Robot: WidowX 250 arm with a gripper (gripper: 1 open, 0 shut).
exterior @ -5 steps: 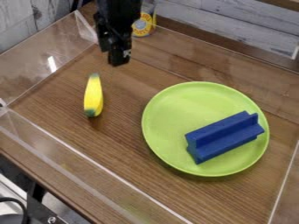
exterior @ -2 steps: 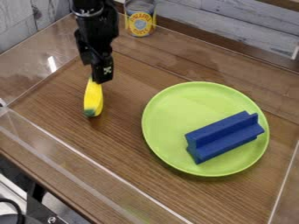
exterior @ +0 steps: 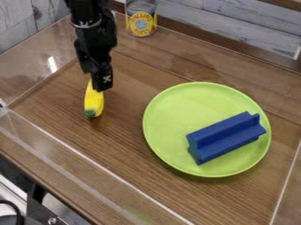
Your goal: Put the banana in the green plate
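The yellow banana (exterior: 94, 104) lies on the wooden table left of the green plate (exterior: 177, 110). My black gripper (exterior: 101, 82) points straight down right over the banana's upper end, hiding that end. Its fingers stand open and hold nothing. Whether the fingertips touch the banana I cannot tell. The plate sits at the right and carries a blue ridged block (exterior: 226, 136).
A small can (exterior: 141, 21) stands at the back of the table. Clear plastic walls (exterior: 26, 141) border the wooden surface at the left and front. A grey plank wall runs along the back right.
The gripper has moved left and down from behind the banana to just above its upper end. Banana, plate and block have not moved.
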